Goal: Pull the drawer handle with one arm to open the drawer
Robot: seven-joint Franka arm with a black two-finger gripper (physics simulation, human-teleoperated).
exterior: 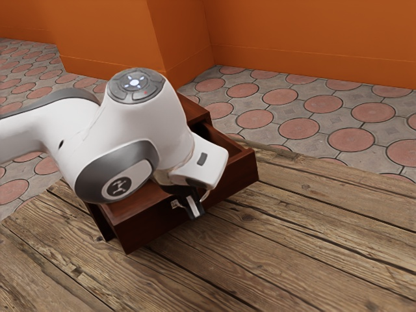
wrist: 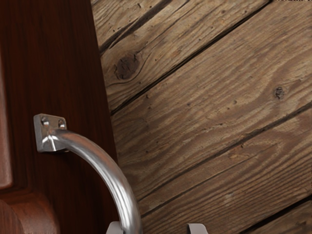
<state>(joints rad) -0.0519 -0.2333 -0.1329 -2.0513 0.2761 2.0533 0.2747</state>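
shiny metal handle [wrist: 97,158], wooden drawer [exterior: 149,227]

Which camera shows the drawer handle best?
The wrist view: the handle, a curved metal bar with its bolted mount, shows close up against the drawer front. In the exterior view the arm hides most of it; only a glint shows.
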